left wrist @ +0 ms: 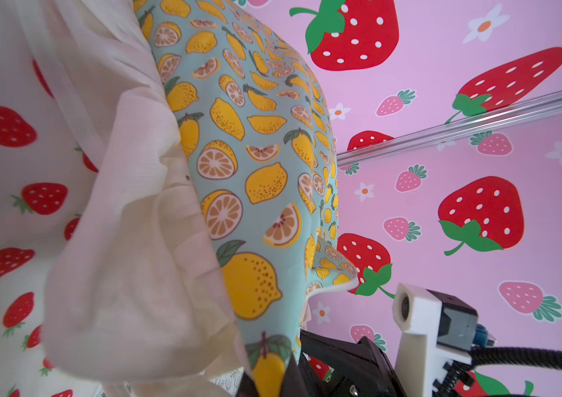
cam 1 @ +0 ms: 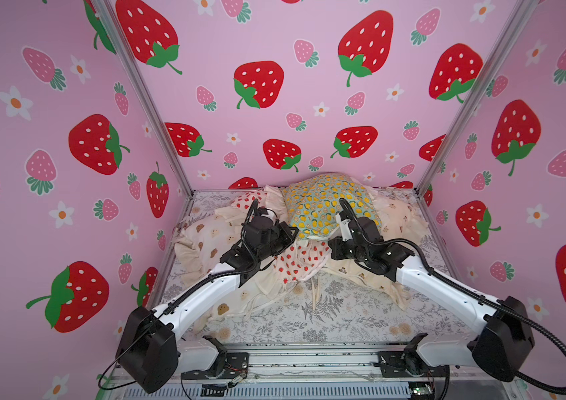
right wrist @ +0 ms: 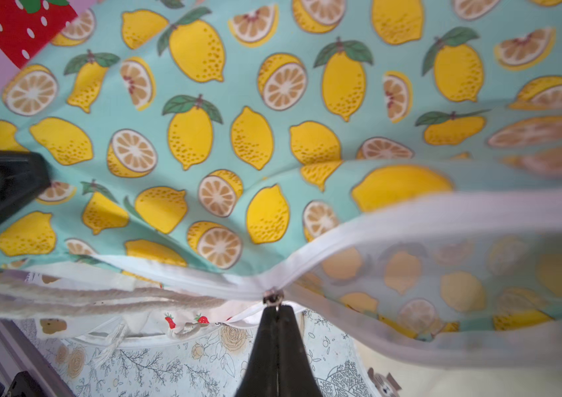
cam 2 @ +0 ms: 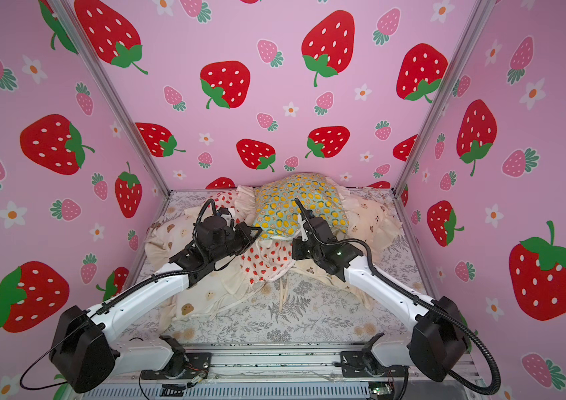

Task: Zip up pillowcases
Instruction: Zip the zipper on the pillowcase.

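In both top views the plump lemon pillowcase (cam 1: pixel 323 204) (cam 2: pixel 295 204) lies by the counter's (cam 1: pixel 361 318) far edge, atop the other pillowcases (cam 1: pixel 205 239). In the left wrist view, the left hand (left wrist: pixel 269 381) pinches its edge. In the right wrist view, the right hand (right wrist: pixel 276 311), pressed together, pinches the zipper pull (right wrist: pixel 272 296). Its filling stays hidden.

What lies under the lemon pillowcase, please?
Below the lemon pillowcase, the strawberry pillowcase pokes out at its near edge and a bear pillowcase at its side. How far they run underneath is covered.

Rear centre: lemon pillowcase (cam 1: pixel 323 201) sitting atop strawberry pillowcase (cam 1: pixel 300 259); bear-face pillowcase (cam 1: pixel 202 235) lying left, small-bear pillowcase (cam 1: pixel 399 214) right, all resting on fern sheet (cam 1: pixel 343 311).
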You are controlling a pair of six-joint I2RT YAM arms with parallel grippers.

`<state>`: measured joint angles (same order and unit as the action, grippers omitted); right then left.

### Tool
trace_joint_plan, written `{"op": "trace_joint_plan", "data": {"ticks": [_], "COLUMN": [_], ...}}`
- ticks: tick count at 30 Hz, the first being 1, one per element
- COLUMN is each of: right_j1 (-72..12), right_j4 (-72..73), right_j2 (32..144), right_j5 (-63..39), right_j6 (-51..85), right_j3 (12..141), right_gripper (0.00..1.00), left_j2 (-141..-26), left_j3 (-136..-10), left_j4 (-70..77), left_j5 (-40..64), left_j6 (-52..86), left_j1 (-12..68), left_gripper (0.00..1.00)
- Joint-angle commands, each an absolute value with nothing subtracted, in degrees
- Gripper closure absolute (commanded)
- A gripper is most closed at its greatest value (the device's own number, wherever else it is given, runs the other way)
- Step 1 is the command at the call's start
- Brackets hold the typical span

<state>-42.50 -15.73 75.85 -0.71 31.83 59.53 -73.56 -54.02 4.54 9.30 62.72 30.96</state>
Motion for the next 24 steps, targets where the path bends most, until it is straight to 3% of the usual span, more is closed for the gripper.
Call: {"op": "trace_joint_plan", "data": {"ticks": [1, 16, 24], "right_j1": [-40.94, -29.8, -25.05], "right_j4": [-21.01, -31.08, -34.03], "right_j2": [73.61, 66.25, 65.21], "right_j5": [0.09, -1.62, -4.1], "right_j6": [34.0, 32.25, 30.04], "right_j3": [60.69, 59.76, 60.81], "right_gripper": [1.0, 1.0, 1.0], "left_j2": [-71.34, -69.08, -69.25], "left_j3": [-55.8, -56.51, -56.48], "left_j4": [2.09, -1.63, -1.57], "left_j5": [10.71, 14.96, 16.82], "left_j6": [61.49, 60.29, 60.01], "left_j1": [28.25, 19.14, 18.06], "left_gripper": [1.0, 1.0, 1.0]}}
